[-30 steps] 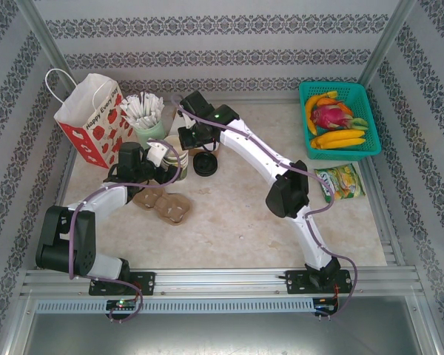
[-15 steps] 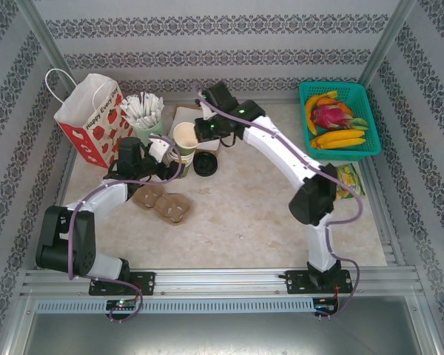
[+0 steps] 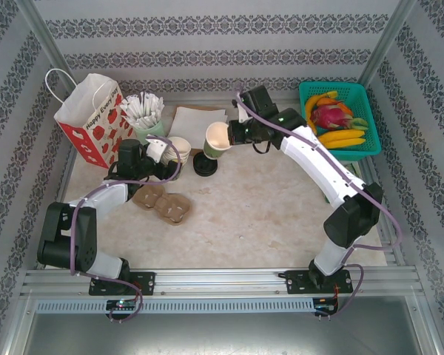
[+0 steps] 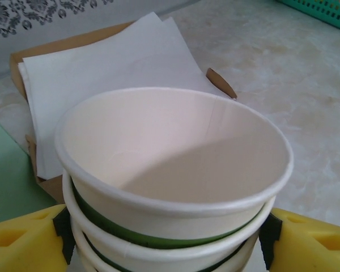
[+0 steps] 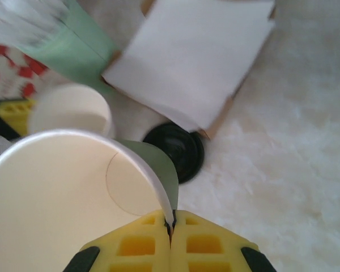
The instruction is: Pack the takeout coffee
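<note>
One bag [image 3: 92, 122] far left; one basket [image 3: 341, 154] far right. The left gripper [image 4: 167, 241] clamps one stack [image 4: 170, 147] of at least three cups. The right gripper [image 5: 171, 226] pinches the rim of one lidless cup [image 3: 217, 140], right of it; one lid [image 3: 205, 164] lies just nearer.

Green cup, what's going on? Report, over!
Right gripper pinching green cup by rim, lidless. Left gripper clamping cup stack. Black lid on table, nothing blocking.
</note>
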You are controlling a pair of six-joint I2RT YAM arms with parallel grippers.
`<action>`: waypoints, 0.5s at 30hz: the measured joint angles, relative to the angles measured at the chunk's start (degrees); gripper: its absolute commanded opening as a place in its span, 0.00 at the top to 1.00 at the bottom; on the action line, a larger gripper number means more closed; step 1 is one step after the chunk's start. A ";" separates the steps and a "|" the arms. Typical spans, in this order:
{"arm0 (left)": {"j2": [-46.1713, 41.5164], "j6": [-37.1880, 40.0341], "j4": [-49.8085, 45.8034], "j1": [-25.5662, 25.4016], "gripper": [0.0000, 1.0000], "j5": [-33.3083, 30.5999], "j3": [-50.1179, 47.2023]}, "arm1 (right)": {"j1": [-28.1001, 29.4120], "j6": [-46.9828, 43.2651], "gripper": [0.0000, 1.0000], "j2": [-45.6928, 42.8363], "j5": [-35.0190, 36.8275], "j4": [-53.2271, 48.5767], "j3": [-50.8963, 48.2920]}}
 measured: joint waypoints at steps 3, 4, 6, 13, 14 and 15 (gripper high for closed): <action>1.03 -0.35 2.19 0.09 0.17 -0.61 0.00 | -0.02 0.02 1.00 -0.24 2.01 -1.40 -4.66; 1.09 -0.42 2.60 0.11 0.17 -0.83 -0.07 | -0.02 0.15 1.00 -0.55 2.71 -1.55 -6.27; 0.98 -0.66 3.56 0.37 0.17 -1.27 -0.74 | -0.02 0.55 1.00 -1.44 3.91 -2.32 -9.57; -4.31 -1.27 3.67 1.09 0.16 -3.74 -5.73 | 0.96 2.56 1.00 -2.38 4.48 -2.95 -16.61; -4.98 -1.38 3.43 1.11 0.16 -4.17 -6.34 | 1.73 2.82 1.00 -2.01 4.59 -2.91 -16.70; -5.40 -1.46 3.32 1.11 0.16 -4.42 -6.80 | 2.49 2.89 1.00 -1.55 4.74 -2.47 -16.68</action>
